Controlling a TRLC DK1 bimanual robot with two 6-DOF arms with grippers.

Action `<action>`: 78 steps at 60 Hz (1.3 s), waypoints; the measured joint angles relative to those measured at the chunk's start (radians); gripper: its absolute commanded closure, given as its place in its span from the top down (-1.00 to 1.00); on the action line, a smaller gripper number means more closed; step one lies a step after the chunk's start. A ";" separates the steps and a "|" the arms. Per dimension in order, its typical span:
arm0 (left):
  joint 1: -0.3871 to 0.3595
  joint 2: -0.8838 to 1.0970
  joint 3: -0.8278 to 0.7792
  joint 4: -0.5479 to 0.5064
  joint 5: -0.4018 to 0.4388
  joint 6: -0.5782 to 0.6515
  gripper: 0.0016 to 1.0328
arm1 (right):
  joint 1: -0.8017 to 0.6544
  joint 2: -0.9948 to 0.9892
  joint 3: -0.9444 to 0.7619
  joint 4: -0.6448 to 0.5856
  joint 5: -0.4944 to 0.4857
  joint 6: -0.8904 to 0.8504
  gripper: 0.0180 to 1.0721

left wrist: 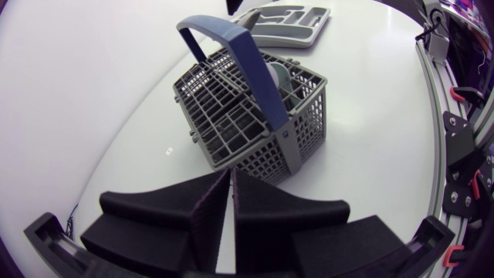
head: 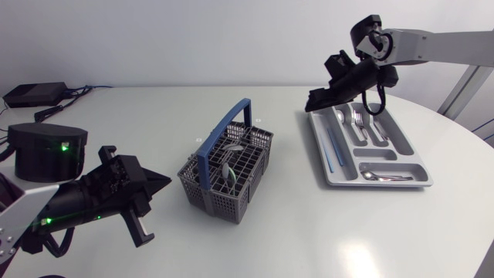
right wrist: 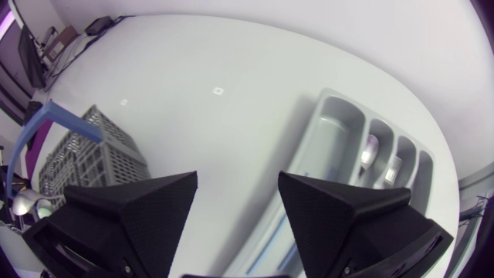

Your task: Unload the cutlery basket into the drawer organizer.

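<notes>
The fingers (right wrist: 139, 208) of the right gripper (right wrist: 237, 181) are standing wide apart and holding nothing, and the gripper is hanging above the far end of the drawer organizer (head: 319, 143). The left gripper (left wrist: 231, 173) is sitting low near the table with its fingers slightly apart, also empty, pointing at the cutlery basket (head: 224, 202) from just beside it without touching.

The basket is standing upright mid-table, well apart from the organizer, with its blue handle (head: 224, 127) arching over the top. A few pieces are lying inside it (one looks like a spoon (head: 225, 170), though the grid is hiding most of it). Forks and spoons (head: 357, 123) are already lying in the organizer's slots.

The main risk, as I judge it, is the handle: a gripper coming down with fingers this wide could clip it and shove or tip the light basket. A piece snagging in the mesh while lifting could drag the basket along too, since nothing is bracing it.
</notes>
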 measured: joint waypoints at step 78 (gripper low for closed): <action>0.035 0.583 0.122 0.326 0.000 0.088 -0.59 | 0.138 0.001 -0.180 0.074 -0.124 0.137 0.01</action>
